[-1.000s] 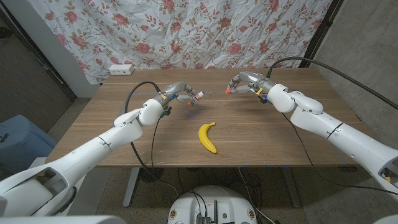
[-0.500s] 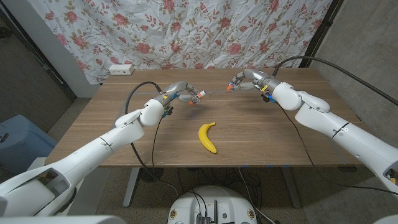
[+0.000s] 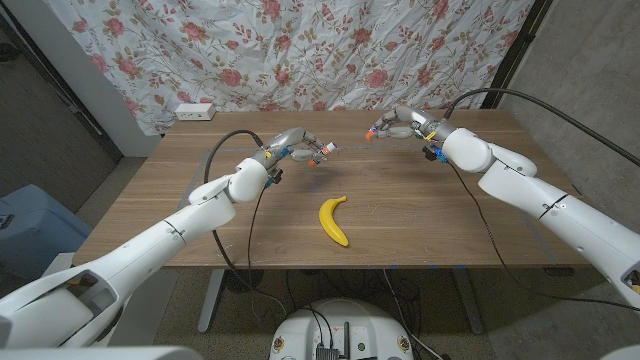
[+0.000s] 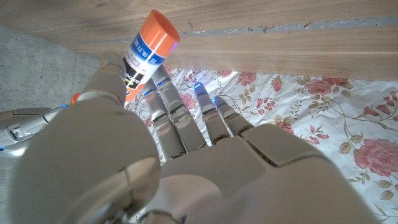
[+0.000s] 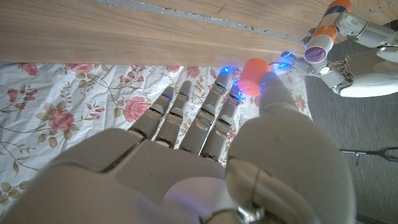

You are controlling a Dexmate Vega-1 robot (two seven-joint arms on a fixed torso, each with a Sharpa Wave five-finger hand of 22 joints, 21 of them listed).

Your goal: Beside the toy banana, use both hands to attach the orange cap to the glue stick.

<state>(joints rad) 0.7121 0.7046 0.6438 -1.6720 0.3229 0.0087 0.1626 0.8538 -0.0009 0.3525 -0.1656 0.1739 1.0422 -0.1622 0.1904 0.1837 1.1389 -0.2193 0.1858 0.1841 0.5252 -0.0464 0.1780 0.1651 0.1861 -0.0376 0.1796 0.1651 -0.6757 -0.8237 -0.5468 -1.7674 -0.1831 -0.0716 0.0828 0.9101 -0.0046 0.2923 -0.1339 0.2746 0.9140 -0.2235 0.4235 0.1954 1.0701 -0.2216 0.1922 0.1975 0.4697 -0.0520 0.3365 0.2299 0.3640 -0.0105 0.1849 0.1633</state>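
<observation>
Hands raised over the far half of a wooden table (image 3: 180, 225), each holding one part, well apart from each other.

On the left, the left hand (image 3: 290, 147) pinches the glue stick (image 3: 322, 151) between thumb and fingertips, its other fingers loosely extended. The stick lies roughly level, its open end pointing right toward the other hand. In the middle, nearer the robot, the banana (image 3: 334, 220) lies on the table, below and between the two hands. On the right, the right hand (image 3: 405, 124) pinches the orange cap (image 3: 372, 133) at its fingertips, the rest of the fingers stretched out.

The step in hand looks like alignment: both parts are gripped and lifted but not yet joined. The next move likely calls for bringing the hands together above the table beside the banana, lining the cap's opening up with the stick's open end, then pushing it on.

The left wrist view shows the stick's label and orange base cap close up, gripped by the thumb. The right wrist view shows what the head view cannot: the stick's pale purple open end facing the cap, with a clear gap between them. The head view alone gives the banana's place.
</observation>
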